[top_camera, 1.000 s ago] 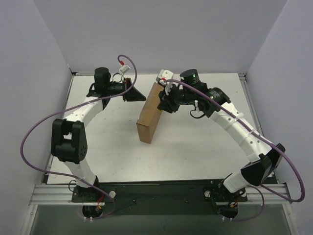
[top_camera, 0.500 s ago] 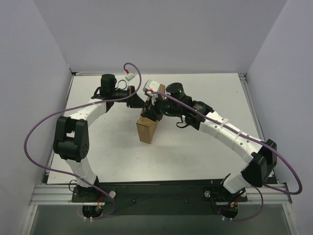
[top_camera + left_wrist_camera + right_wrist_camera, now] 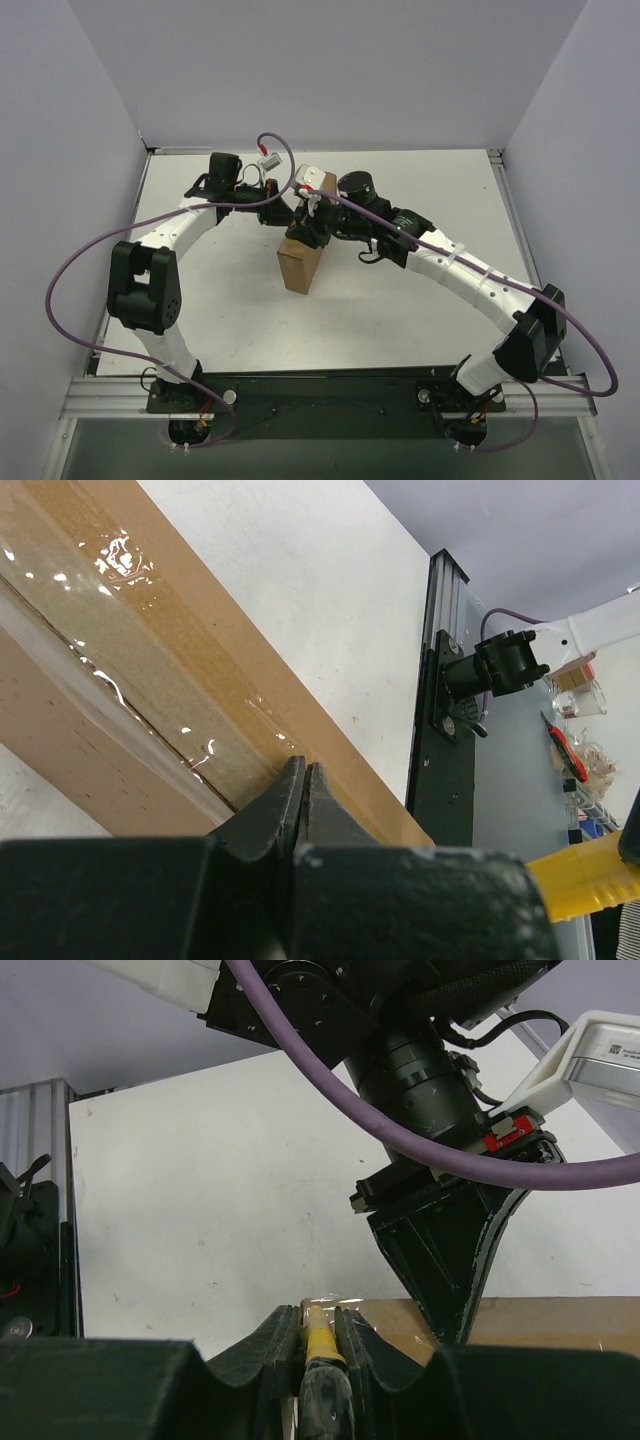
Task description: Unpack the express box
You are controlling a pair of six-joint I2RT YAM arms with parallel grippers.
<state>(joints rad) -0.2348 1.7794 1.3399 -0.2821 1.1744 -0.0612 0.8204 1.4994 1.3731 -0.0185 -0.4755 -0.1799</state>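
The express box [image 3: 300,266] is brown cardboard and stands on edge at mid-table; clear tape runs along its seam [image 3: 120,650]. My left gripper [image 3: 284,211] is shut with nothing in it. In the left wrist view its closed tips [image 3: 303,772] rest against the taped edge. My right gripper [image 3: 306,226] is over the box's upper edge, shut on a yellow utility knife [image 3: 322,1345]. The knife's tip sits at the corner of the cardboard [image 3: 540,1322]. The left gripper [image 3: 445,1250] stands right beside it on the same edge.
White tabletop [image 3: 400,300] lies around the box, with grey walls at the back and sides. A black rail [image 3: 445,730] marks the table's edge. Purple cables [image 3: 70,270] loop off both arms.
My right gripper has carried the knife left onto the box's upper edge. My left gripper has come down a little and touches the box. Over the last half second little has moved.
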